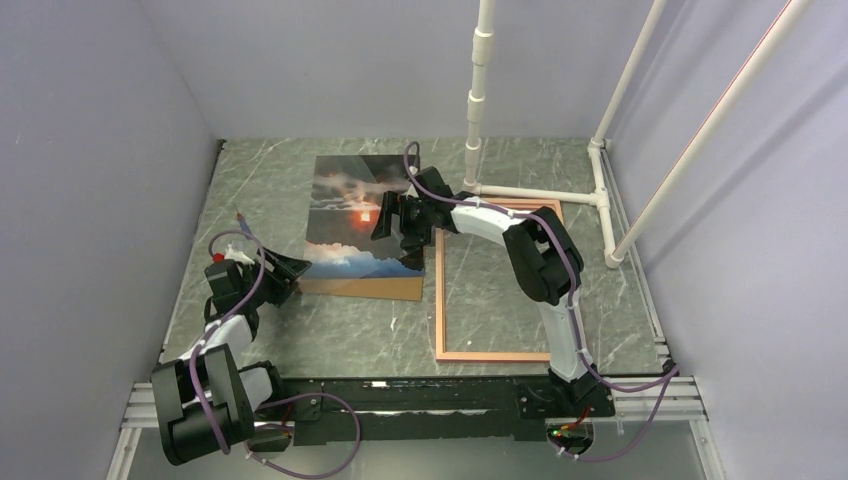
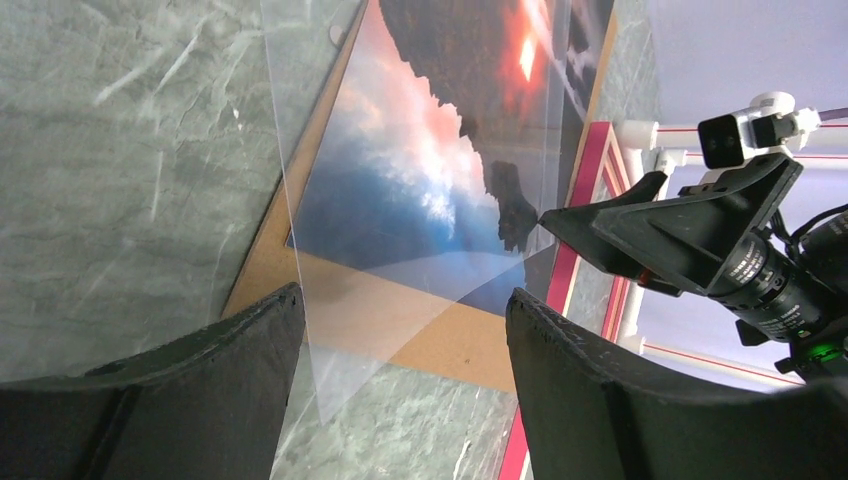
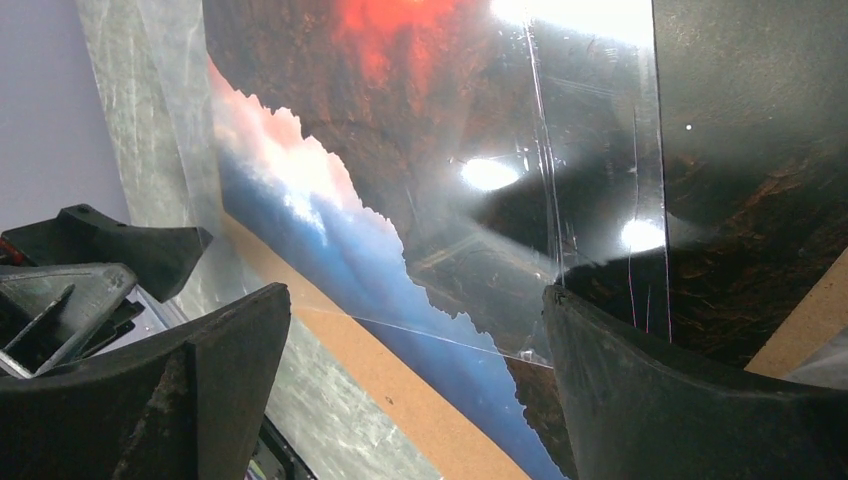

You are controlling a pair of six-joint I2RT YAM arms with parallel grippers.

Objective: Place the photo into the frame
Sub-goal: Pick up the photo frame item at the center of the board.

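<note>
Wide-spread black fingers up close on the left gripper [image 2: 400, 310], gripping nothing, aimed at the near corner of a clear sheet [image 2: 340, 340]. Same story on the right gripper [image 3: 415, 300]: fully parted, empty, poised at the right edge of the photo [image 1: 355, 215]. Face up on a brown backing board [image 1: 365, 287], that print, just beside the frame [image 1: 440, 300], flat and unfilled on the table [image 1: 330, 330]. Looks like the pick-up stage, nothing transferred yet. Next, probably: shift the sheet aside, pinch a photo edge, carry it right, square it inside the pink rails.
</note>
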